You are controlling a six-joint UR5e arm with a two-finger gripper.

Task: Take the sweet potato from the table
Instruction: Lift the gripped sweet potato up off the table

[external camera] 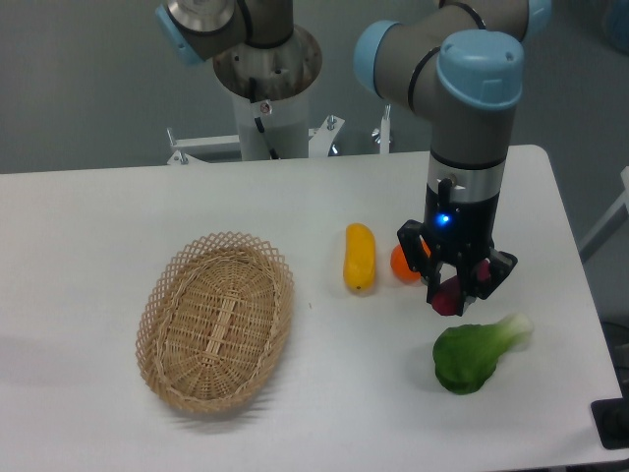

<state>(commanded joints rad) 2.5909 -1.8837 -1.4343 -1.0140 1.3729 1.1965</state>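
Surface: white table (pixel 88 216) with rounded corners, grey wall behind, and we're in close on the right side.
Claw: the gripper (pixel 455 292) points down at a slant, over the tabletop, its dark fingers (pixel 434 285) narrowed around something purple.
Sweet potato: the sweet potato (pixel 449 295) sits right between those fingers, only its magenta end showing; whether it is off the table, cannot tell.
Orange fruit: the orange (pixel 404 264) is just behind the claw, partly hidden.
Yellow vegetable: lying lengthwise (pixel 359 257), left of the orange.
Greens: leafy bok choy (pixel 474 353) just in front of the claw.
Basket: oval wicker basket (pixel 157 305) well to the left, nothing inside.
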